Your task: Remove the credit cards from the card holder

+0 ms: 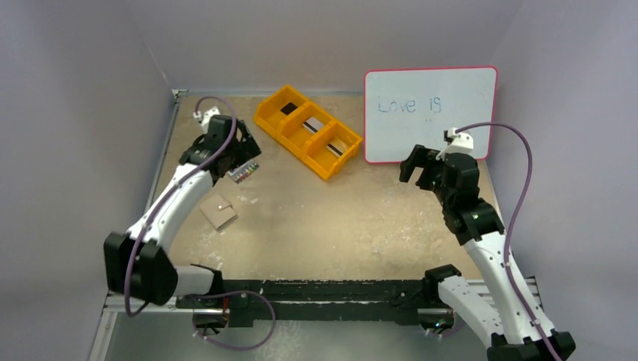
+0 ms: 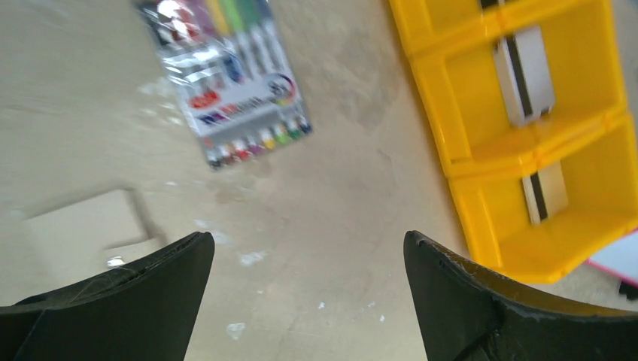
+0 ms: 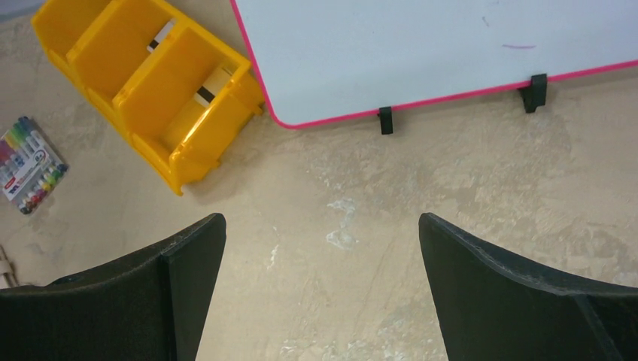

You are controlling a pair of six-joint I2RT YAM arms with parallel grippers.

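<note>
The card holder [image 1: 218,212] lies closed on the table at the left, tan side up, with a small snap tab. It also shows in the left wrist view [image 2: 83,226], at the left edge. My left gripper [image 1: 241,154] hangs open and empty above the marker pack, beyond the holder; its jaws stand wide apart [image 2: 308,248]. My right gripper [image 1: 421,167] is open and empty in front of the whiteboard, far from the holder [image 3: 322,226]. Cards [image 1: 316,124] lie in the orange tray's compartments [image 2: 524,75].
The orange three-compartment tray [image 1: 290,147] stands at the back centre [image 2: 459,113] [image 3: 188,162]. A pack of coloured markers [image 1: 244,172] lies beside the left gripper [image 2: 233,83]. A pink-rimmed whiteboard [image 1: 430,113] stands at the back right [image 3: 421,53].
</note>
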